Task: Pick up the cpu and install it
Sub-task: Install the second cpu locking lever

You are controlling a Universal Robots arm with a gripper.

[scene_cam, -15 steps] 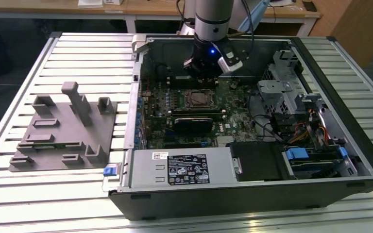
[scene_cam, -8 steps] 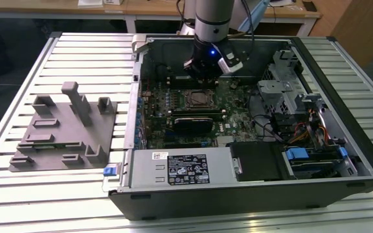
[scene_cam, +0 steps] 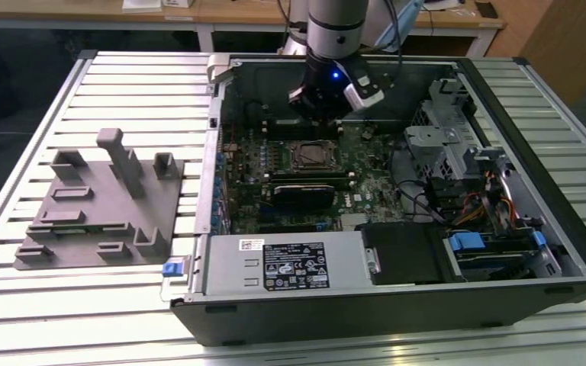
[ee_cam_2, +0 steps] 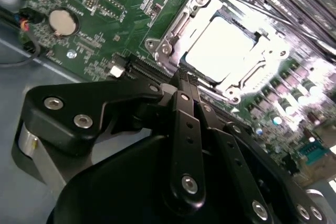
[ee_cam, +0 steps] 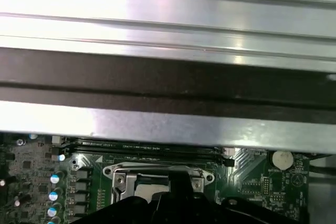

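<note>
In the second wrist view the cpu [ee_cam_2: 223, 45] lies flat in the motherboard socket, its shiny silver top ringed by the socket's metal frame [ee_cam_2: 173, 43]. My gripper [ee_cam_2: 185, 80] has its black fingers pressed together, shut, with nothing visible between them. Their tips sit just short of the socket's near edge. In the exterior view the gripper [scene_cam: 317, 116] hangs inside the open computer case, just behind the socket [scene_cam: 311, 155]. The first wrist view shows the socket frame [ee_cam: 118, 174] partly covered by the dark gripper body.
The case wall [scene_cam: 211, 152] and a drive cage [scene_cam: 456, 149] with cables flank the motherboard. A black block [scene_cam: 298, 197] sits in front of the socket and the power supply [scene_cam: 283, 263] nearer still. A grey fixture [scene_cam: 100, 206] stands on the slatted table at the exterior view's left.
</note>
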